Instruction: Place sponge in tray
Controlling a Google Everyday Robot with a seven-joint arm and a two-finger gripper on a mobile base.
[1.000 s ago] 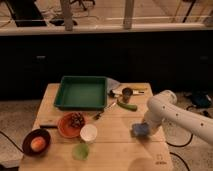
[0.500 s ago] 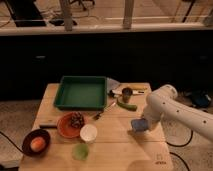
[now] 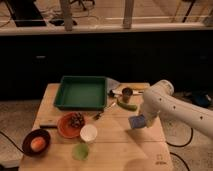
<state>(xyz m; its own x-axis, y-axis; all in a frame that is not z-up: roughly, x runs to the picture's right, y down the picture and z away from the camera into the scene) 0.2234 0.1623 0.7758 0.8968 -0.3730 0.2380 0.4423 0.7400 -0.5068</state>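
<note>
Readable text: you have none to read anywhere in this view.
Gripper: your gripper [image 3: 141, 121] hangs over the right part of the table [image 3: 117, 147], closed on the sponge [image 3: 134, 123]; neither carries any lettering you can make out.
Table mark: a small dark mark [image 3: 160, 161] sits on the tabletop near its front edge, below the gripper and a little to the right of it. It may be a logo or a stamp, but it is too small for you to read.
</note>
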